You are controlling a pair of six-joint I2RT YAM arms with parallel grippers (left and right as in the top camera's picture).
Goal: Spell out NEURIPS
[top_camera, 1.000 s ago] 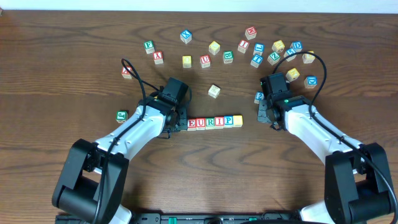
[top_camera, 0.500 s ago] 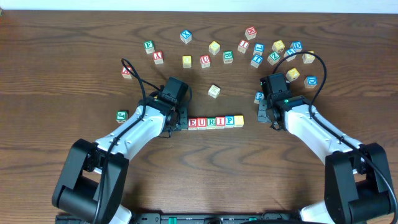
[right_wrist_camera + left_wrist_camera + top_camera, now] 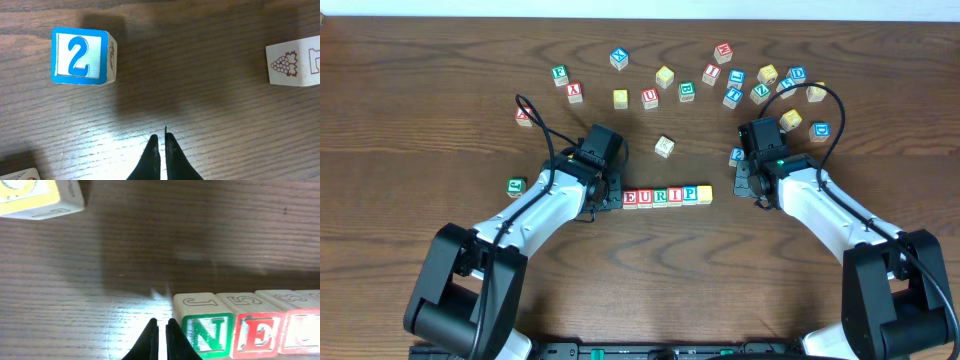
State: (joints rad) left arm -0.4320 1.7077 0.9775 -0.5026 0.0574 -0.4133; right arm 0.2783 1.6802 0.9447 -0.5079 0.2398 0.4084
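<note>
The word row lies along the near middle of the bench [image 3: 440,60], running left to right: the green N cube [image 3: 207,334], the red E cube [image 3: 630,197], the red U cube [image 3: 645,196], the green R cube [image 3: 659,196], the red I cube [image 3: 673,195], the blue P cube [image 3: 689,194] and, at the right end, a yellow-faced cube [image 3: 704,192] whose letter is too small to read from overhead. The cubes sit side by side in one line. From overhead the N is hidden under the end of the left arm; the left wrist view shows it upright with the E against its right side. The left fingers [image 3: 161,326] are pressed together with nothing between them, tips low over the wood just beside the N's left face; whether they touch it I cannot tell. The right fingers [image 3: 160,142] are also closed and empty, pointing at bare wood, off to the right of the row. In the right wrist view a blue-bordered cube marked 2 [image 3: 80,56] stands to the left and a pale cube with a grape picture [image 3: 294,64] to the right, both apart from the tips. Spare cubes [image 3: 735,77] are scattered across the far side of the bench, one pale cube [image 3: 664,146] sits alone between them and the row, and a green-faced cube [image 3: 516,186] lies beside the left arm
</note>
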